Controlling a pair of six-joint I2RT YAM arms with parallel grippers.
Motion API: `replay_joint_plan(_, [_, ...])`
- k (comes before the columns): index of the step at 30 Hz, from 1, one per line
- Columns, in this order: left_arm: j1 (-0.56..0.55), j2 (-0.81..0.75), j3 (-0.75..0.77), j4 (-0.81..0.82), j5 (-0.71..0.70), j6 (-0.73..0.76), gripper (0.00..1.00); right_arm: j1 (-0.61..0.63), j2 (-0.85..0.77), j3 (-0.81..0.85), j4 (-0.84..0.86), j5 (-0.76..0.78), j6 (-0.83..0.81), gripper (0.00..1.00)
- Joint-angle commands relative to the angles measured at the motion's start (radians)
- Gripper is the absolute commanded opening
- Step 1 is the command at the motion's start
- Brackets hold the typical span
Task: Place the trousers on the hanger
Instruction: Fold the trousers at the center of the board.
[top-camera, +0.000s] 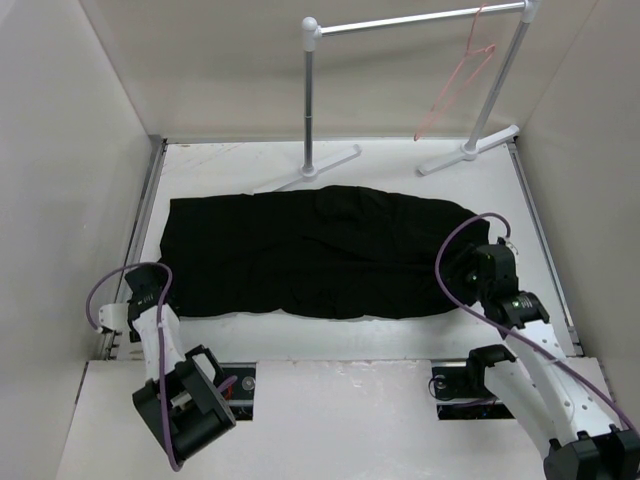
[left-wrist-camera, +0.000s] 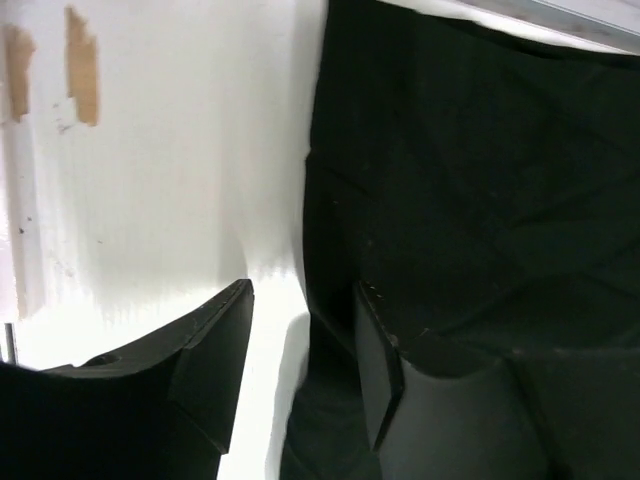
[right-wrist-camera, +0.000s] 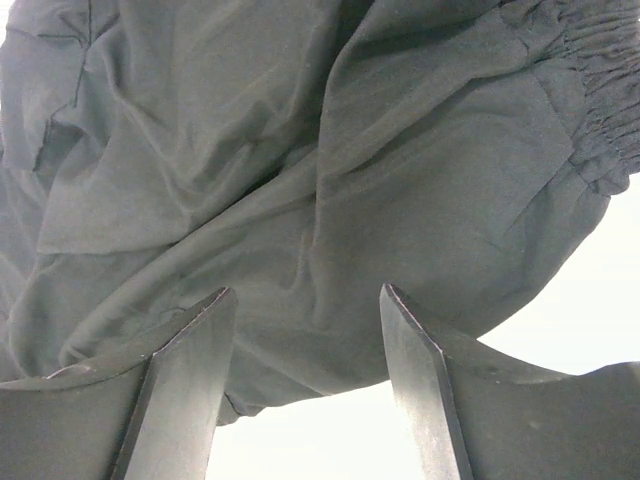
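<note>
Trousers (top-camera: 310, 250) are spread flat mid-counter (top-camera: 230, 165). Rack (top-camera: 312, 100) is stood at 12 o'clock, hanger (top-camera: 455, 85) hung at 1 o'clock. Left end effector (left-wrist-camera: 300, 300) and right end effector (right-wrist-camera: 307, 292) are released, nothing grasped, at the trousers' edges.

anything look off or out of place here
Nothing spilled. The thin pink wire hanger hangs slanted at the right end of the grey-white metal rack, and the large black fabric trousers lie rumpled on the white table. The left wrist view shows two brown patches on white.
</note>
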Motion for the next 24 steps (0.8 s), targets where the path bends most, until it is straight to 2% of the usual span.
replay_joint_plan(1, [0.012, -0.007, -0.027, 0.072, -0.020, -0.054, 0.45, -0.004, 0.003, 0.051, -0.004, 0.005, -0.014, 0.67])
replay_joint_plan(3, [0.014, 0.035, -0.018, 0.104, -0.018, -0.044, 0.40, -0.018, 0.006, 0.051, -0.012, 0.007, -0.014, 0.68])
replay_joint_plan(6, [0.016, 0.101, 0.045, 0.091, -0.017, -0.020, 0.17, -0.047, 0.024, 0.051, -0.039, 0.033, -0.005, 0.68])
replay_joint_plan(8, [-0.004, 0.092, 0.100, 0.066, -0.024, 0.001, 0.11, -0.082, 0.056, 0.037, -0.044, 0.051, 0.012, 0.68])
replay_joint_plan(12, [-0.038, 0.021, 0.177, -0.004, -0.067, 0.092, 0.10, -0.154, 0.115, 0.016, -0.025, 0.068, 0.064, 0.64])
replay_joint_plan(16, [-0.038, -0.014, 0.197, -0.033, -0.078, 0.155, 0.10, -0.197, 0.089, -0.013, -0.050, 0.080, 0.113, 0.55])
replay_joint_plan(17, [-0.047, -0.016, 0.198, -0.032, -0.089, 0.161, 0.10, -0.205, 0.078, -0.016, -0.065, 0.085, 0.115, 0.52])
replay_joint_plan(19, [-0.067, -0.005, 0.195, -0.023, -0.097, 0.157, 0.10, -0.219, 0.064, -0.026, -0.105, 0.106, 0.118, 0.39])
replay_joint_plan(22, [-0.073, 0.039, 0.215, -0.014, -0.091, 0.155, 0.09, -0.216, 0.066, -0.015, -0.134, 0.138, 0.151, 0.37])
replay_joint_plan(24, [-0.080, 0.050, 0.235, -0.012, -0.091, 0.161, 0.09, -0.197, 0.107, -0.004, -0.157, 0.183, 0.185, 0.43])
